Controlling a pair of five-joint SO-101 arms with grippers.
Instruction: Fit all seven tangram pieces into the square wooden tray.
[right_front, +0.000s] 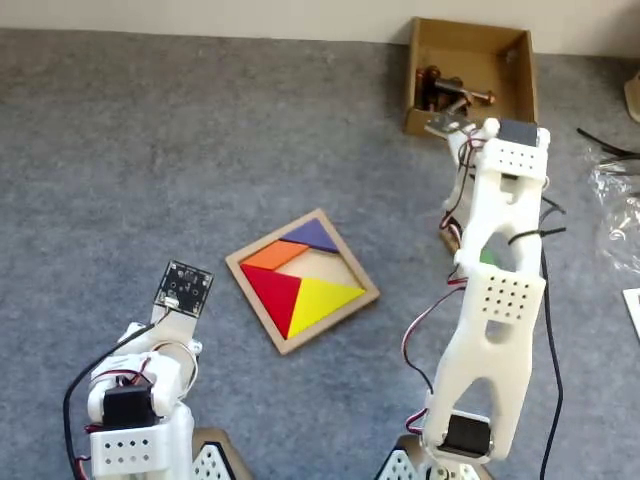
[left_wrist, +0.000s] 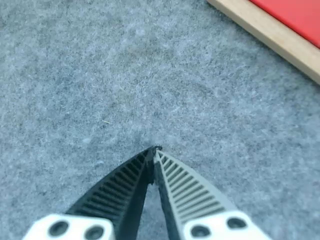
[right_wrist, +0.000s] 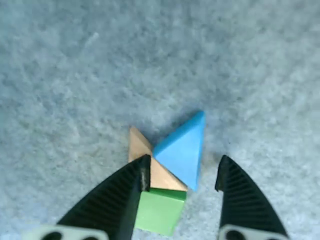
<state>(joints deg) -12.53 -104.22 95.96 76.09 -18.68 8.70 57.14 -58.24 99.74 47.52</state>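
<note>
Grey felt covers the bench (right_front: 150, 150), and two arms stand at its near edge. The square wooden tray (right_front: 254, 306) lies turned like a diamond between them, at the middle of the bench. It holds four pieces: one purple piece (right_front: 312, 235) at the tray's 12 o'clock corner, one orange piece (right_front: 275, 255) at 10 o'clock, one red triangle (right_front: 277, 290) at 7 o'clock and one yellow triangle (right_front: 322, 300) at 5 o'clock. A patch of bare wood shows along the 2 o'clock side.

Three pieces lie on the felt at 3 o'clock from the tray, well apart from it, under the right arm: one blue triangle (right_wrist: 182, 147), one tan triangle (right_wrist: 159, 176) and one green square (right_wrist: 159, 210), all touching in one cluster. The right hand (right_wrist: 184, 165) hangs above them with its fingers partly open, holding nothing.

At 8 o'clock from the tray, the left hand (left_wrist: 155, 150) points at bare felt near the tray's rim, its two fingers pressed together on nothing.

One cardboard box (right_front: 520, 80) sits at 1 o'clock, with small dark parts inside.
</note>
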